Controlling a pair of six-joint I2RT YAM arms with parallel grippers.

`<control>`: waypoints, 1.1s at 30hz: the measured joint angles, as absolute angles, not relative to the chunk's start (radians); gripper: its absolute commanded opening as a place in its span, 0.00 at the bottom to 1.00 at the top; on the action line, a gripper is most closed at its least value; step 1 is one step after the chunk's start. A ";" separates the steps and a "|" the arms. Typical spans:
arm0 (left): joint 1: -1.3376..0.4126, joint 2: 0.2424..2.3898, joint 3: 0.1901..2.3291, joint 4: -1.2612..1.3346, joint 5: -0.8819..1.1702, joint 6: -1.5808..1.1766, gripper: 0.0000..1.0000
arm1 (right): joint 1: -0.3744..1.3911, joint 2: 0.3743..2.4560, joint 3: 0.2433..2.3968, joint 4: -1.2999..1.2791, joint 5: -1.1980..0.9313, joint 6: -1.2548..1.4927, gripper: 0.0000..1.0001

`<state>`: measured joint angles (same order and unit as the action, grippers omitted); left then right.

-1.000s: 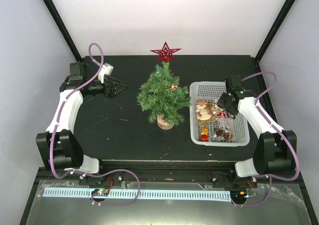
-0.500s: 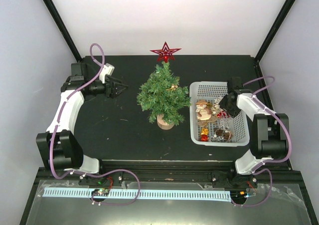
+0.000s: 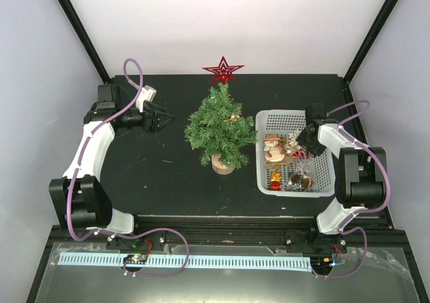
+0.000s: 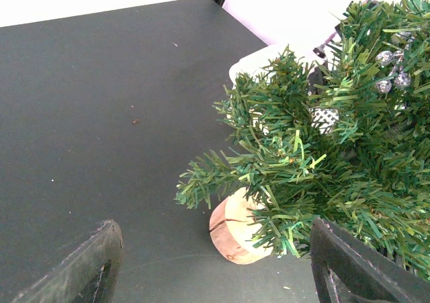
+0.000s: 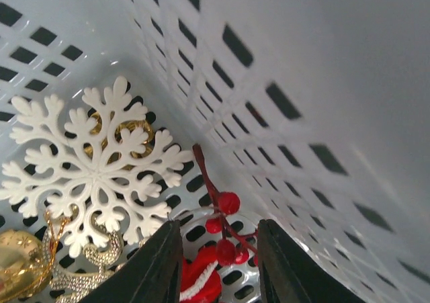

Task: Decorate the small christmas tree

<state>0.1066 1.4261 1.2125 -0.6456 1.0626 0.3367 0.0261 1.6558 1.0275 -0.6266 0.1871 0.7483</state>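
The small christmas tree (image 3: 220, 125) stands mid-table on its wooden stump (image 3: 222, 164), with a red star (image 3: 223, 70) at its top. In the left wrist view, the tree (image 4: 322, 162) and stump (image 4: 232, 229) lie ahead of my left gripper (image 4: 216, 276), which is open, empty and well apart from them. My right gripper (image 3: 304, 143) reaches down into the white basket (image 3: 265, 118). Its fingers stand on either side of a red berry sprig (image 5: 227, 202), with gaps showing, so the right gripper (image 5: 218, 263) is open around it.
Inside the basket, beside the perforated wall (image 5: 269, 61), lie a white snowflake (image 5: 94, 172), a gold ornament (image 5: 17, 266) and a red-and-white piece (image 5: 198, 279). Several more ornaments (image 3: 275, 152) fill it. Bare black table (image 3: 161, 175) lies left of the tree.
My right arm's elbow has moved toward the back of the table while its gripper stays in the basket. The left gripper has barely moved.
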 measured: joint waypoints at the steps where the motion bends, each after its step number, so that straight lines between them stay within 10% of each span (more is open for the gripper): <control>1: 0.105 1.426 1.213 -0.645 1.063 0.337 0.77 | 0.026 1.663 1.031 -0.624 0.193 0.745 0.29; 12: 0.103 1.426 1.213 -0.645 1.063 0.337 0.77 | 0.027 1.699 1.034 -0.600 0.201 0.724 0.14; 33: 0.102 1.426 1.213 -0.646 1.063 0.336 0.77 | 0.027 1.500 1.000 -0.614 0.207 0.677 0.15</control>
<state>0.1024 1.4261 1.2125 -0.6456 1.0630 0.3359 0.0265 1.4998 0.9997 -0.6144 0.2070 0.6765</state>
